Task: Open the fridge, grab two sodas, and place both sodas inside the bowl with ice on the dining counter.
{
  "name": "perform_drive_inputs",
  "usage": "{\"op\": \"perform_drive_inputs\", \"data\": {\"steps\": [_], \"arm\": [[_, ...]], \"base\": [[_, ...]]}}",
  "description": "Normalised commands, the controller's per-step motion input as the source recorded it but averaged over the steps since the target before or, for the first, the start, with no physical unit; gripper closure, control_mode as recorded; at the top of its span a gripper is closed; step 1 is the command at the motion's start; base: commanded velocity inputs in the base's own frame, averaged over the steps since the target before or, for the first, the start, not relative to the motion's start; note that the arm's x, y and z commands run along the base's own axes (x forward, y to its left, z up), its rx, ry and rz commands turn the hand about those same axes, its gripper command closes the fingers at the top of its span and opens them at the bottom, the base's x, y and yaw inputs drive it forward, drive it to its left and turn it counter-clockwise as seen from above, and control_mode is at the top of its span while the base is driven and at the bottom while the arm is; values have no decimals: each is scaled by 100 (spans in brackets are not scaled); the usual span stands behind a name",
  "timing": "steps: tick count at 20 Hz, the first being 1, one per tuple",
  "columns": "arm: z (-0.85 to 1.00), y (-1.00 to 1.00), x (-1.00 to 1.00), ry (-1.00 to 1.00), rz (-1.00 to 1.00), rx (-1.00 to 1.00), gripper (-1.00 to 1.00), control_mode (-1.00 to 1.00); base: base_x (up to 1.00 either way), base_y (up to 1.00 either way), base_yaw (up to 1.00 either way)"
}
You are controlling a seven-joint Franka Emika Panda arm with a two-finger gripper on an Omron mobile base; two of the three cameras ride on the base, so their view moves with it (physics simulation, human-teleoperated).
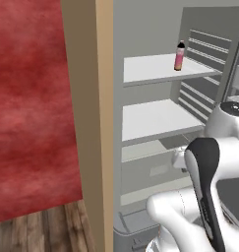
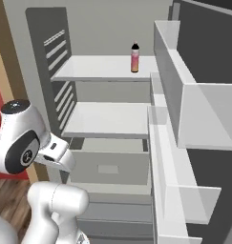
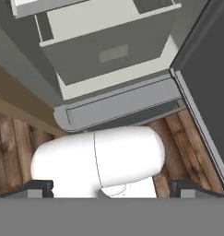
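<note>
The fridge (image 1: 155, 118) stands open, and its white shelves fill the middle of both base views. A pink bottle (image 1: 179, 56) with a dark cap stands upright on the top shelf (image 1: 160, 69), near that shelf's right end in the left base view; in the right base view the same bottle (image 2: 135, 58) sits at upper centre, toward the front of the shelf. The shelf below it (image 2: 108, 119) is bare. The open door (image 2: 194, 109) with its white bins runs down the right side of the right base view. A tan wood panel (image 1: 91, 123) frames the fridge on the left of the left base view, with a red wall (image 1: 32, 98) beyond it and wood floor (image 1: 42, 229) at lower left.

In the hand view the fingers (image 3: 111, 188) show as two dark tips at the lower corners, spread wide apart with nothing between them. Above them lie the fridge's bottom drawer (image 3: 118, 106) and floorboards.
</note>
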Motion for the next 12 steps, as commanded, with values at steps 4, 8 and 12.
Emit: {"op": "perform_drive_inputs", "data": {"steps": [4,8,12], "arm": [[91,-42,0,-31,0,0,-100,-100],[97,-22,11,-39,0,0,-100,-100],[93,-5,35,-39,4,0,-100,-100]], "base": [[0,0,0],[0,0,0],[0,0,0]]}}
